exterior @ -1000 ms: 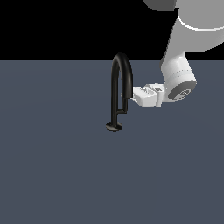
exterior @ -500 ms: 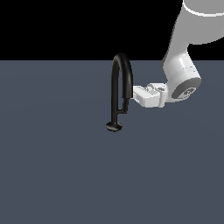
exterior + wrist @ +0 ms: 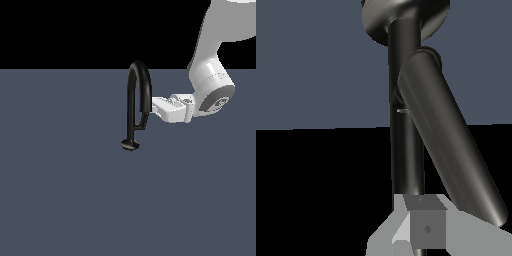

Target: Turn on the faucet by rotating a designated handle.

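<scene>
The glossy black faucet (image 3: 132,95) stands on its small round base, its arch rising to the horizon line. The handle (image 3: 142,121) is a short lever slanting up off the stem toward the exterior view's right. My gripper (image 3: 154,105) reaches in level from that side, its tip right against the arch's down-turned end, just above the handle's free end. In the wrist view the faucet stem (image 3: 406,140) runs straight away from my gripper (image 3: 421,222), and the handle (image 3: 451,145) is a thick bar slanting beside it. The fingertips (image 3: 427,227) sit together with no visible gap.
A flat dark grey floor (image 3: 65,190) spreads around the faucet. My white forearm and wrist (image 3: 210,85) hang over the exterior view's right side.
The upper arm has swung toward the exterior view's right and the gripper has shifted slightly the same way. The faucet body looks unchanged, but the handle has tilted toward the right.
</scene>
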Controlling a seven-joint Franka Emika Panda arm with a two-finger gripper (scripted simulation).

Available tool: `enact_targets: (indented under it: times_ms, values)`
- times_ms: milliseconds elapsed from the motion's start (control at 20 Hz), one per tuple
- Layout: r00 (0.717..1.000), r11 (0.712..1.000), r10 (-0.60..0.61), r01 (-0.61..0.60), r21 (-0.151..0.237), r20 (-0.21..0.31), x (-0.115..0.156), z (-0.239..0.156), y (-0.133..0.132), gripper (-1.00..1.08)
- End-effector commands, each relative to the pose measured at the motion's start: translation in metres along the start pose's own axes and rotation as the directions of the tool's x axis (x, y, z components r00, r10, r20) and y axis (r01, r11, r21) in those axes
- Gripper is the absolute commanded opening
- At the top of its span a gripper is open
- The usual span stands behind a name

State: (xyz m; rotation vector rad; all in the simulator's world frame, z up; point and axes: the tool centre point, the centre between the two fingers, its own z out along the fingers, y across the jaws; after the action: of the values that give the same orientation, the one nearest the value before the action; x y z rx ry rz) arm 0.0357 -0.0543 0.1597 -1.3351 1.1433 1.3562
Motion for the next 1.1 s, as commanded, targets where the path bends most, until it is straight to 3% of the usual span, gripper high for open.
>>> enact_targets:
  times_ms: [0,700,800,1050]
  values:
    - [1.0,1.0,0.007,-0.007,-0.002,0.003,0.005,0.0,0.009,-1.0]
    - [1.0,1.0,0.01,-0.01,-0.004,0.006,0.023,0.0,0.054,-1.0]
    - [1.0,1.0,-0.008,0.008,-0.005,0.0,0.014,0.0,0.045,-1.0]
    - [1.0,1.0,0.002,-0.002,-0.005,0.003,0.048,0.0,0.059,-1.0]
